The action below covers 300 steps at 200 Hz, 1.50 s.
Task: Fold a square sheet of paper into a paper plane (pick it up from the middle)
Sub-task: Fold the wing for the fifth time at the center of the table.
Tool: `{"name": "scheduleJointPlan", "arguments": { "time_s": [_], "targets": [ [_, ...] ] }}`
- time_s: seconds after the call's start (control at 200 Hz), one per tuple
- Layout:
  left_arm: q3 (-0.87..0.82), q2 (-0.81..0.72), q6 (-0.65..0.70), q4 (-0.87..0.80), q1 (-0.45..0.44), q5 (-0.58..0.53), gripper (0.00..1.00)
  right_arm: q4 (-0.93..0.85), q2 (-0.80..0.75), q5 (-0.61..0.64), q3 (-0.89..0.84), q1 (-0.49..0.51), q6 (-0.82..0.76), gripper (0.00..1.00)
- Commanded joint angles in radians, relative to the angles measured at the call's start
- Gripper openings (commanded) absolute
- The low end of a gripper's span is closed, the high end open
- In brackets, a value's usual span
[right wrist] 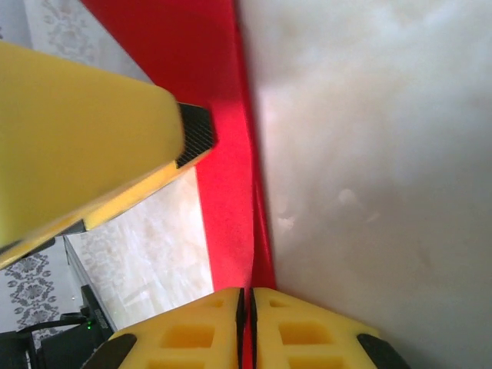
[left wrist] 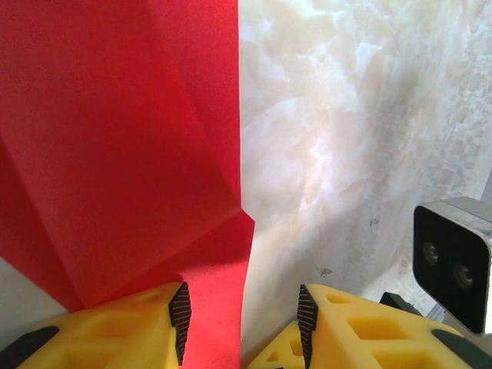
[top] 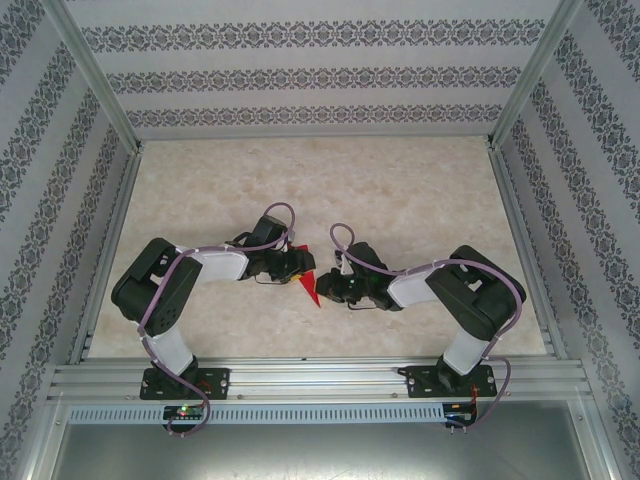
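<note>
Marble-patterned table (top: 400,190), as you see it from above. Walls (top: 310,70) papered in pale stripes with dark floral bands enclose it on three sides. Aluminium posts (top: 95,75) rise at its far corners. An aluminium rail (top: 320,378) runs along the near edge, with a slotted strip (top: 320,412) just beside it.

I can read nothing here. No word, number, label or brand is legible on the thin bright red sheet of paper (left wrist: 115,154), on the pale marbled table (top: 400,190), or on the yellow fingers of my left tool (left wrist: 244,309) and my right tool (right wrist: 248,298). The striped wall (top: 300,80) carries bands of dark ornamental pattern, not letters. Any marking on the small circuit boards at the arm bases (top: 185,385) is too small for me to make out.
</note>
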Motion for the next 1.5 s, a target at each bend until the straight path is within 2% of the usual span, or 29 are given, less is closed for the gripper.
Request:
{"name": "scheduleJointPlan", "arguments": {
  "time_s": [0.0, 0.205, 0.33, 0.51, 0.699, 0.869, 1.279, 1.494],
  "targets": [
    [0.003, 0.033, 0.026, -0.086, -0.002, -0.042, 0.45, -0.114, 0.0, 0.041, 0.024, 0.013, -0.043, 0.13],
    [0.006, 0.04, 0.026, -0.09, -0.002, -0.039, 0.45, -0.234, -0.034, 0.076, 0.044, 0.026, -0.084, 0.13],
    [0.008, 0.038, 0.024, -0.091, -0.003, -0.04, 0.45, -0.284, -0.097, 0.084, 0.068, 0.027, -0.112, 0.18],
    [0.01, 0.034, 0.024, -0.097, -0.002, -0.04, 0.45, -0.347, -0.143, 0.117, 0.107, 0.061, -0.197, 0.34],
    [0.015, 0.036, 0.021, -0.092, -0.003, -0.034, 0.45, -0.376, -0.098, 0.14, 0.148, 0.078, -0.222, 0.38],
    [0.018, 0.035, 0.021, -0.094, -0.002, -0.032, 0.45, -0.422, -0.058, 0.162, 0.184, 0.088, -0.251, 0.38],
    [0.025, 0.032, 0.023, -0.1, -0.002, -0.027, 0.45, -0.439, -0.017, 0.188, 0.182, 0.099, -0.239, 0.24],
    [0.023, 0.03, 0.022, -0.101, -0.002, -0.028, 0.45, -0.433, -0.013, 0.181, 0.155, 0.104, -0.212, 0.21]
  ]
}}
